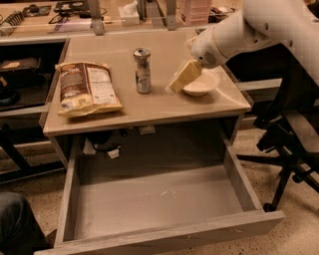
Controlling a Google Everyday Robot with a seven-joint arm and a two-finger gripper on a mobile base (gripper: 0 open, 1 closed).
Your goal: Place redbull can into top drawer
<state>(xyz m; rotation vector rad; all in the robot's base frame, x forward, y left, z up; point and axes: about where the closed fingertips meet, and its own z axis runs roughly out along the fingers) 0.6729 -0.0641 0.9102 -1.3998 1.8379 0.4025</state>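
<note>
The redbull can (142,70) stands upright on the table top (149,107), near its middle. My gripper (175,85) hangs from the white arm (239,30) to the right of the can, a short gap away, above the left rim of the white bowl (202,84). It holds nothing that I can see. The top drawer (159,204) is pulled fully out below the table, and its pale bottom is bare.
A chip bag (85,88) lies on the left of the table. A black office chair (289,134) stands to the right of the drawer. A desk with clutter (99,15) runs behind the table. A dark object (15,224) is at the bottom left.
</note>
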